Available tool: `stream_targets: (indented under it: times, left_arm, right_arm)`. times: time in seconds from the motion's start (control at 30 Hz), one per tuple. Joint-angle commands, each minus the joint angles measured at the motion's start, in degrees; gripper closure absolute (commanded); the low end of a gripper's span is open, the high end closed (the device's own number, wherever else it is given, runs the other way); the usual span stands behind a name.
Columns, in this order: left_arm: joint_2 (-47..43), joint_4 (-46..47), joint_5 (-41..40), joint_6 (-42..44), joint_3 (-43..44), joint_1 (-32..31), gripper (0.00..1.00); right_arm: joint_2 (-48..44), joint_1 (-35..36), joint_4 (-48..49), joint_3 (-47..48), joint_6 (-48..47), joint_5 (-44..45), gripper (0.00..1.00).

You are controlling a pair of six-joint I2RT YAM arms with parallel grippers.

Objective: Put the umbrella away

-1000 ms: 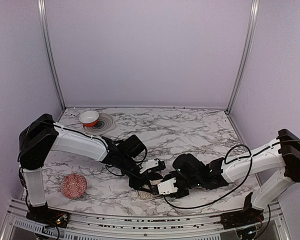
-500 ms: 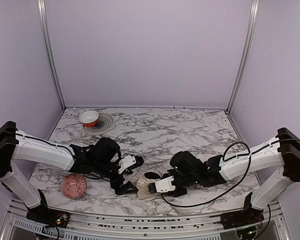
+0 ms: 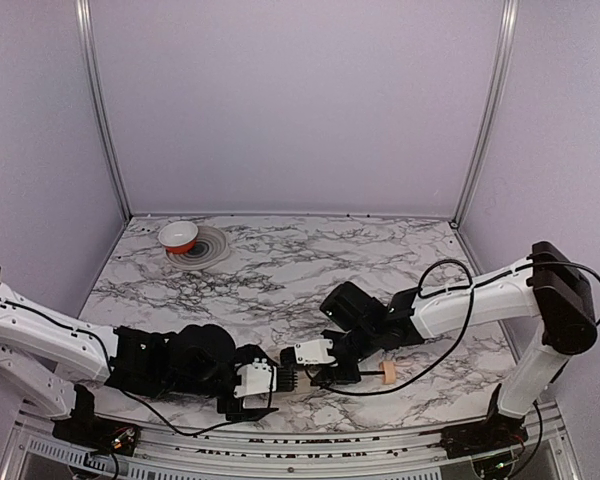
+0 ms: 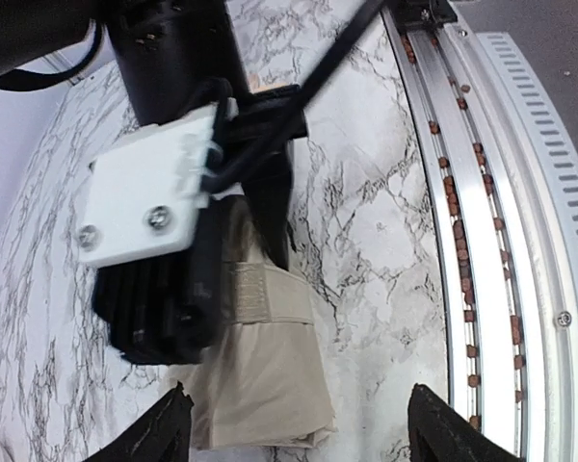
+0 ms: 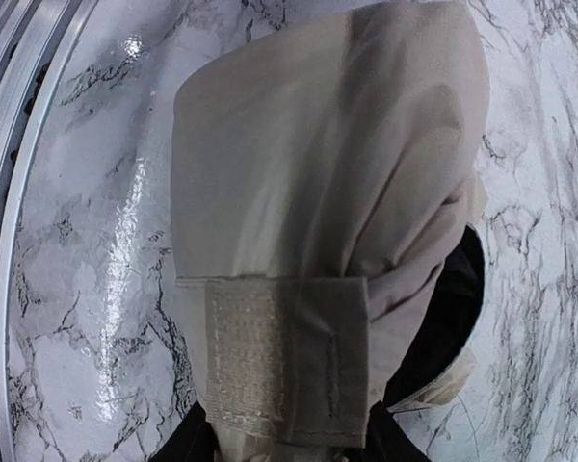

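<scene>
The umbrella (image 5: 318,183) is a folded cream-beige bundle with a hook-and-loop strap (image 5: 289,356) wrapped around it. It lies on the marble near the table's front edge. My right gripper (image 5: 289,448) is shut on its strapped end; the dark fingers (image 5: 188,445) show on either side. In the top view the right gripper (image 3: 308,370) covers most of the fabric, and the tan handle (image 3: 387,373) sticks out to its right. My left gripper (image 4: 299,438) stands open, its tips to either side of the umbrella's free end (image 4: 260,375) without touching it. From above, the left gripper (image 3: 268,385) is just left of the right one.
A red-and-white bowl (image 3: 178,236) sits on a round ribbed mat (image 3: 208,247) at the back left. The metal front rail (image 4: 472,241) runs close beside the umbrella. A black cable (image 3: 450,300) loops over the right arm.
My left gripper opened off the umbrella and rose, shifting slightly left. The right gripper kept its hold and turned, so the tan handle now shows.
</scene>
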Motion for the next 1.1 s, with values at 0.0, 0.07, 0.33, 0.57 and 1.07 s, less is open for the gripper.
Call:
stream_targets:
  times: [0.0,0.07,0.33,0.57,1.07]
  left_arm:
    - [6.60,-5.71,-14.64,4.33,3.31,-3.38,0.12]
    - [9.50,-5.03,-17.79,4.68,4.38,-3.51,0.06]
    - [14.02,1.68,-21.90,8.02,5.88,-3.51,0.01]
    - [19.43,-2.33,-12.52,3.94,6.01,-0.03,0.01]
    - [29.96,-10.65,1.60,-0.77,11.89,4.58,0.31]
  right_arm:
    - [5.69,-0.44,-13.68,-0.49,3.86,-7.07,0.74]
    - [6.74,-0.72,-14.47,0.15,4.09,-7.60,0.74]
    - [8.65,-2.13,-14.70,1.50,4.01,-9.33,0.74]
    - [10.02,-3.11,-15.01,3.05,4.16,-9.97,0.74]
    - [9.58,-5.67,-11.84,4.55,6.01,-13.47,0.74]
